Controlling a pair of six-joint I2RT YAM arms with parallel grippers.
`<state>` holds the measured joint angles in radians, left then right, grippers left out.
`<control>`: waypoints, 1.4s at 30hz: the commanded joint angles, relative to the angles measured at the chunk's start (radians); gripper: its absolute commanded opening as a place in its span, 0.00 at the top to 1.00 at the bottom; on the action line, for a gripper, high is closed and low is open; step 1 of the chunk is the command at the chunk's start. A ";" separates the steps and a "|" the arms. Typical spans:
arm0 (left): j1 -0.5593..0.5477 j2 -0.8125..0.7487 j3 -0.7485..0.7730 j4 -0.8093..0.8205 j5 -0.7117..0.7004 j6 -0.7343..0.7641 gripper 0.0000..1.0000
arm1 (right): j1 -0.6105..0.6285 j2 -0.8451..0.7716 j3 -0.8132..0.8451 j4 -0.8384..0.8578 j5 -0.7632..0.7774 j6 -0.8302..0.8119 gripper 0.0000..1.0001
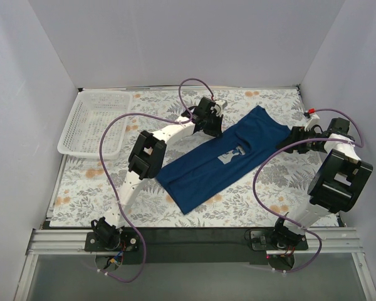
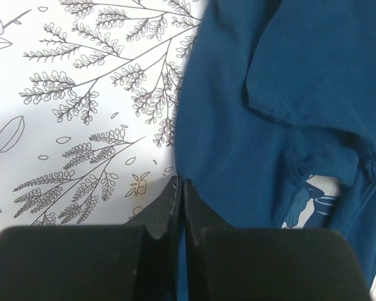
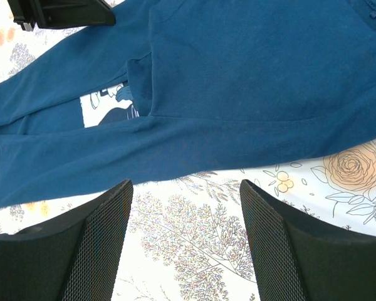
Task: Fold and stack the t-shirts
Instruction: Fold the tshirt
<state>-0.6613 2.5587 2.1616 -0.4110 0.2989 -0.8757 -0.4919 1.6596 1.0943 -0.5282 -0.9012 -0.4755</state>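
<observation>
Container: white plastic mesh basket (image 1: 67, 132), rectangular, at the far-left corner of the table. Its lattice floor and walls show from above. It is well apart from the shirt.
Task item: dark navy-blue short-sleeved cloth t-shirt (image 1: 200, 179) lies mid-table as a long folded strip, running diagonally from near-left to far-right. Its sides are turned in, and the pale grey-white chest graphic (image 1: 230, 155) shows partly between the folds.
Grip, left: left gripper (image 2: 180, 185) sits at the strip's far long edge. Its smooth black fingers (image 2: 203, 219) are pressed together right at the cloth's border — cannot tell whether fabric is caught between them.
Grip, right: right gripper (image 3: 185, 188) is raised beside the strip's other long edge, toward the far-right end. Its fingers (image 3: 103, 241) are spread wide over bare cover, tips just beside the shirt. Contact cannot be told.
Surroundings: white tablecloth (image 1: 269, 188) printed with grey sprigs and peach flowers. Purple cables (image 1: 106, 147) loop off both arms.
In the way: the left arm's white links (image 1: 147, 157) cross the table between basket and shirt.
Textures: the shirt is a matte knit with soft creases and a stitched sleeve hem (image 2: 288, 116). The right finger pads carry a fine grid pattern.
</observation>
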 commanded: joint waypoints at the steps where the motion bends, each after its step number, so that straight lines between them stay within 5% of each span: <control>1: 0.003 -0.006 0.012 -0.041 -0.138 0.007 1.00 | -0.011 0.006 -0.001 0.002 -0.031 -0.008 0.36; 12: 0.133 -0.086 -0.112 -0.025 -0.219 -0.062 1.00 | -0.011 0.034 0.012 0.005 -0.004 -0.006 0.36; 21: 0.267 -0.216 -0.374 0.031 -0.218 -0.114 1.00 | 0.022 0.117 0.087 0.071 0.059 0.104 0.35; 28: 0.293 -0.333 -0.529 0.089 -0.166 -0.128 1.00 | 0.252 0.157 0.125 0.082 0.038 0.155 0.35; 32: 0.299 -0.438 -0.548 0.109 -0.106 -0.164 0.62 | 0.433 0.155 0.092 0.085 0.019 0.189 0.35; 36: 0.308 -0.579 -0.565 0.113 -0.098 -0.184 0.41 | 0.599 0.149 0.018 0.155 0.019 0.305 0.35; 42: 0.319 -0.874 -0.759 0.152 -0.107 -0.206 0.35 | 0.766 0.143 -0.114 0.370 0.120 0.567 0.36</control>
<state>-0.3500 1.8774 1.4666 -0.2913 0.1921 -1.0645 0.2485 1.8164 1.0161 -0.2867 -0.8318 -0.0849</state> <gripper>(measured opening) 0.648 0.643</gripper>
